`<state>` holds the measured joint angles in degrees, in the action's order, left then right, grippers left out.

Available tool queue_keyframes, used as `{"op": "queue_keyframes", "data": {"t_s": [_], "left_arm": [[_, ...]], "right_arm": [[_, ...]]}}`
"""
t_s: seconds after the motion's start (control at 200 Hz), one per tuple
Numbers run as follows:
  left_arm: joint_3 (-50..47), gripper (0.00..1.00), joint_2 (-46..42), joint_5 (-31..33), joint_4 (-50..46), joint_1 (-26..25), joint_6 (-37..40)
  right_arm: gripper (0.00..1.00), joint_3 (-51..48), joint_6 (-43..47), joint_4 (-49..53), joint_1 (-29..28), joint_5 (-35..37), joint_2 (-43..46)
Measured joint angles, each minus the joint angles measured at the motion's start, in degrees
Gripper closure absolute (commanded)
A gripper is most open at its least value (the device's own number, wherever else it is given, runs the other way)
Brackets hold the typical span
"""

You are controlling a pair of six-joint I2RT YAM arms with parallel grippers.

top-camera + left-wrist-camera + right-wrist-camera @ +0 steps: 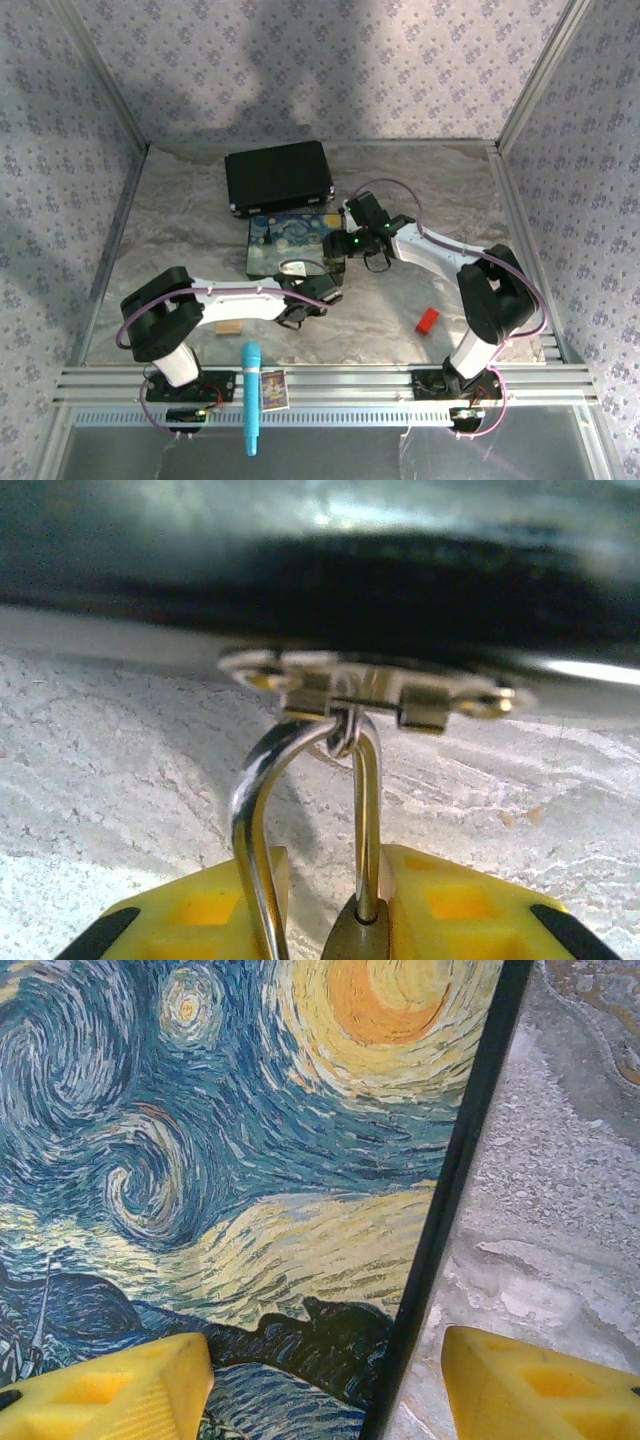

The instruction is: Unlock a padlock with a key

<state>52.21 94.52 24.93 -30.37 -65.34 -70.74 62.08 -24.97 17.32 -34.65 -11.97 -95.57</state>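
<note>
My left tool [335, 880] sits on the padlock [352, 940] — jaws narrowly apart, pinching or not I cannot tell — shackle running straight ahead through the hasp [370, 685] of the painted box [250, 1160]. Right tool [325, 1380] gapes wide, empty, astride the box's right edge.

No legible text, label or number anywhere

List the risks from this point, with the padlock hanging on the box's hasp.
The padlock sits between the left hand's yellow fingers with a gap on one side; it might slip and swing on its shackle.
The shackle is threaded through the hasp, so pulling could drag the painted box.
The right hand straddles the box's edge open, so it may not steady it.
</note>
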Motion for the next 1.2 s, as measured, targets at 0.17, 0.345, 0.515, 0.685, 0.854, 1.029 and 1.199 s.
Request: {"op": "queue_keyframes", "data": {"t_s": [0.17,0.345,0.515,0.685,0.854,1.029,1.199], "left_arm": [[0.35,0.65,0.04,-0.07,-1.68,-1.11,1.46],[0.04,0.73,-0.35,-0.42,-1.01,-1.97,2.49],[-0.17,0.77,-1.09,-0.42,-2.05,-1.97,2.36],[0.55,0.84,-1.09,0.02,-4.26,-2.27,2.23],[4.26,0.86,1.66,1.33,-10.08,-2.34,2.82],[8.33,0.83,5.75,2.99,-14.62,-2.84,4.22],[10.51,0.77,8.74,2.97,-15.89,-3.91,5.35]], "right_arm": [[0.36,0.00,0.00,-0.46,0.00,-0.09,-0.17],[0.36,0.00,0.00,-1.01,0.00,-0.33,-0.35],[0.36,0.00,0.00,-1.57,0.00,-0.28,-0.50],[0.36,-0.11,-0.02,-1.90,0.00,-0.26,-0.50],[0.37,-0.28,-0.02,-2.23,0.00,-0.28,-0.50],[0.37,-0.33,-0.02,-2.56,-0.11,-0.26,-0.50],[0.37,-0.46,-0.04,-2.71,-0.11,-0.26,-0.50]]}}
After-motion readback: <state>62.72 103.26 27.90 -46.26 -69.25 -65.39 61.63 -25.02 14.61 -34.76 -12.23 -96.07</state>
